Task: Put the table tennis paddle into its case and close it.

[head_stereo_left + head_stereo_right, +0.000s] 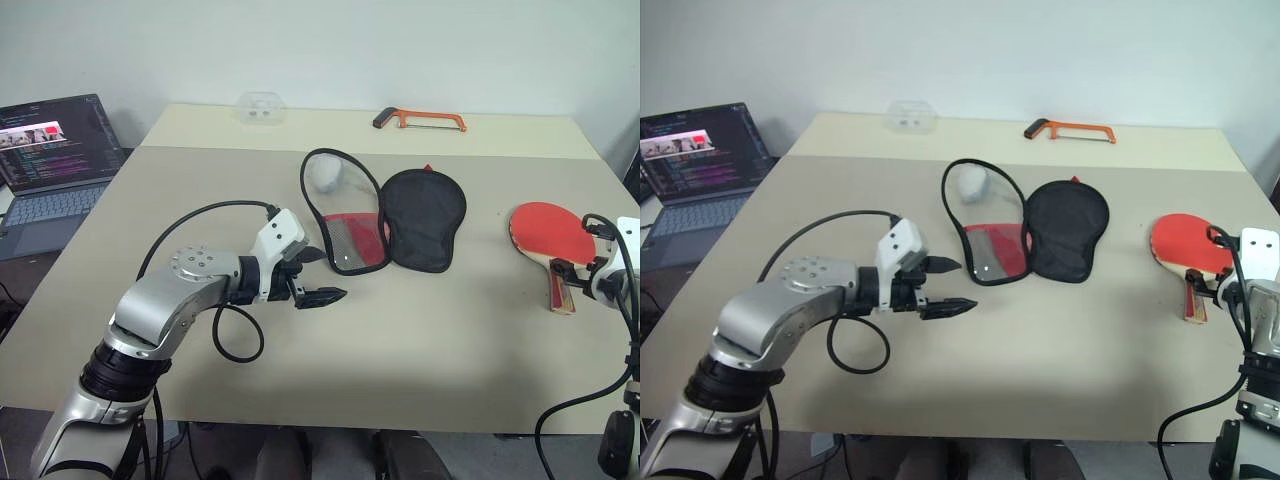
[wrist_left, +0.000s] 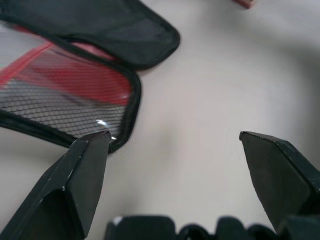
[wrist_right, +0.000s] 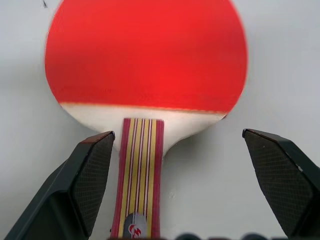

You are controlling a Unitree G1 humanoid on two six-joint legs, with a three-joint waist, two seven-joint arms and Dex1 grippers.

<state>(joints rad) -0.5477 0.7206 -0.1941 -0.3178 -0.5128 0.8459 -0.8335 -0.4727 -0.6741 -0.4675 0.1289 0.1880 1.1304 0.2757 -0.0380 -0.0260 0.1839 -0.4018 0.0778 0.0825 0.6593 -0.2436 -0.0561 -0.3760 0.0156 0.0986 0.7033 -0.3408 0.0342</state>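
While lying flat on the beige table (image 1: 420,330), red face up, the table tennis paddle (image 1: 548,236) sits toward the right side, handle pointing at the near edge, well apart from the case. Framed in the right wrist view between the two black fingers (image 3: 87,175) of the right gripper (image 3: 180,150), spread wide either side of the striped handle, touching nothing. Near the table's middle, the case (image 1: 385,225) spread open: black half on the right, red half with mesh pocket on the left, its black rim arching away toward the far edge around a small pale grey object (image 1: 325,175). Just to the left of the case, the left gripper (image 1: 315,275), fingers parted, pointing at the mesh-pocket edge, hovering over bare tabletop and holding nothing; one fingertip (image 2: 95,150) seen against the black rim of the case in the left wrist view, contact impossible to tell. At the far edge, an orange hacksaw (image 1: 420,120) and a clear plastic box (image 1: 262,106). Off the table's left side, an open laptop (image 1: 50,150) with a lit screen.
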